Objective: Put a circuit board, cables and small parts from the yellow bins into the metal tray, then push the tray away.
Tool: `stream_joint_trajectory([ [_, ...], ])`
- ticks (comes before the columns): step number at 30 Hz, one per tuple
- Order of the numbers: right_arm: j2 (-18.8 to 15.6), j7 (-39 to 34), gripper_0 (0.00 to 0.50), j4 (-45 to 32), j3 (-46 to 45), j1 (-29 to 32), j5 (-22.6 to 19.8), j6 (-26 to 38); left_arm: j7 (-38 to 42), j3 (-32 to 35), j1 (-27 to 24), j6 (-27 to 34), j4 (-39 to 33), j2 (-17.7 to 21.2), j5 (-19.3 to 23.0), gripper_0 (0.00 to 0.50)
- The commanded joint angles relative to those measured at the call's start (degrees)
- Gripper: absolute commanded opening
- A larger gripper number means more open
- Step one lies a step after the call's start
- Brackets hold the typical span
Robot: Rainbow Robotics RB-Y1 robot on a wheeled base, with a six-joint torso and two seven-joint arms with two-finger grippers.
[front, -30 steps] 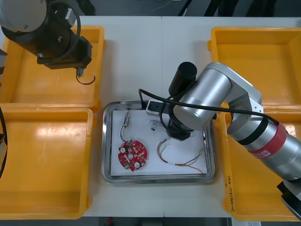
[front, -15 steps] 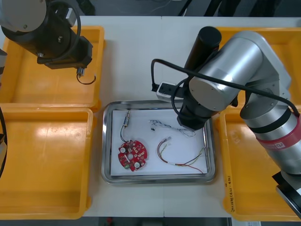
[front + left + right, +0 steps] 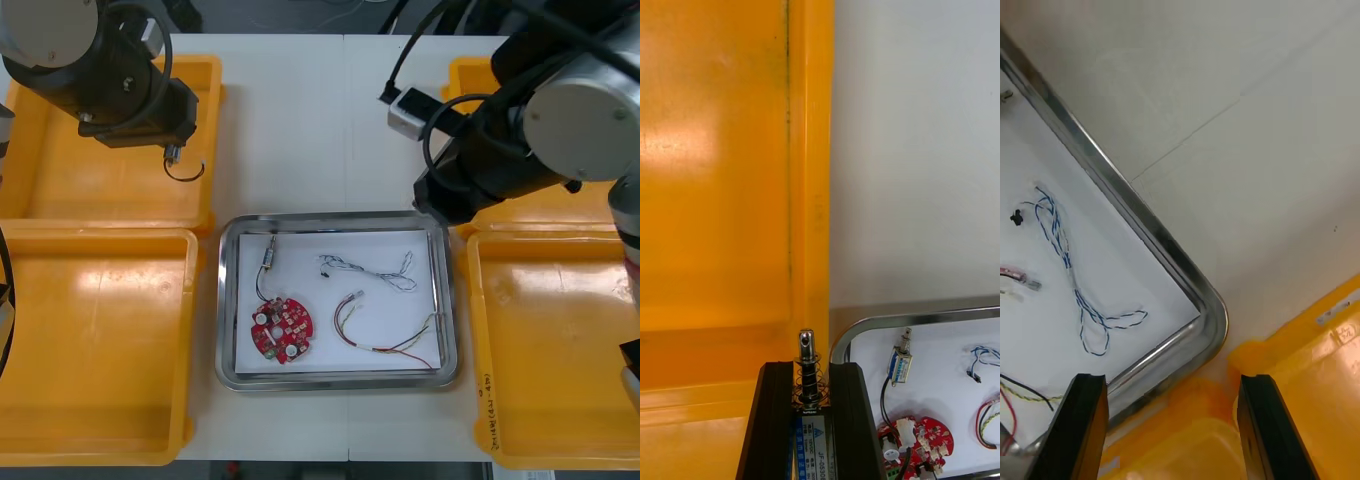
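Note:
The metal tray (image 3: 226, 300), white inside, holds a round red circuit board (image 3: 282, 331), a small metal part (image 3: 268, 257) on a black lead, a red and yellow cable (image 3: 385, 340) and a twisted blue and white cable (image 3: 368, 270). My right gripper (image 3: 1172, 427) is open and holds nothing. It hovers above the tray's far right corner (image 3: 1214, 319), with the blue and white cable (image 3: 1071, 277) lying loose beside it. My left gripper (image 3: 809, 375) is shut on a small metal part (image 3: 808, 360) with a spring. It hangs over the far left yellow bin (image 3: 60, 190).
Two yellow bins (image 3: 90, 340) stand at the left and two (image 3: 550, 340) at the right of the tray. Bare table (image 3: 310, 130) lies beyond the tray. A black lead (image 3: 186, 171) loops below the held part. The right arm's bulk (image 3: 560, 110) overhangs the far right bin.
My right arm has lifted off the tray's middle and swung to its far right corner, leaving the blue and white cable in the tray. The left arm has stayed put.

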Motion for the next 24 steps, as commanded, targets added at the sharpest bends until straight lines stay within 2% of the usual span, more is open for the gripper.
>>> stream_joint_trajectory([
  [1, -5.75, -4.43, 0.500, -3.76, -5.32, -1.40, -3.68, 0.19, 0.69, -0.36, 0.10, 1.18, -2.57, 0.65, -0.07, 0.000],
  [6, -10.32, -10.76, 0.500, -4.64, -10.50, 1.33, -7.90, 0.19, 0.95, -0.36, 0.10, 2.50, -3.45, -1.02, -1.39, 0.000],
  [9, -12.43, -13.74, 0.500, -4.64, -13.58, 3.53, -8.87, 0.19, 1.39, -1.50, 0.01, 2.72, -4.06, -2.33, -3.06, 0.000],
  [14, -15.25, -14.80, 0.500, -4.81, -17.71, 7.22, -9.13, 0.19, 2.53, -3.79, 0.01, 2.72, -4.68, -4.62, -5.87, 0.000],
  [18, -16.56, -15.15, 0.500, -4.64, -22.01, 10.47, -9.22, 0.19, 3.76, -5.63, 0.01, 2.72, -5.56, -6.55, -7.37, 0.000],
  [24, -16.74, -15.77, 0.500, -4.72, -27.73, 15.39, -7.37, 0.19, 5.78, -9.50, -0.17, 2.72, -5.82, -9.19, -9.74, 0.000],
])
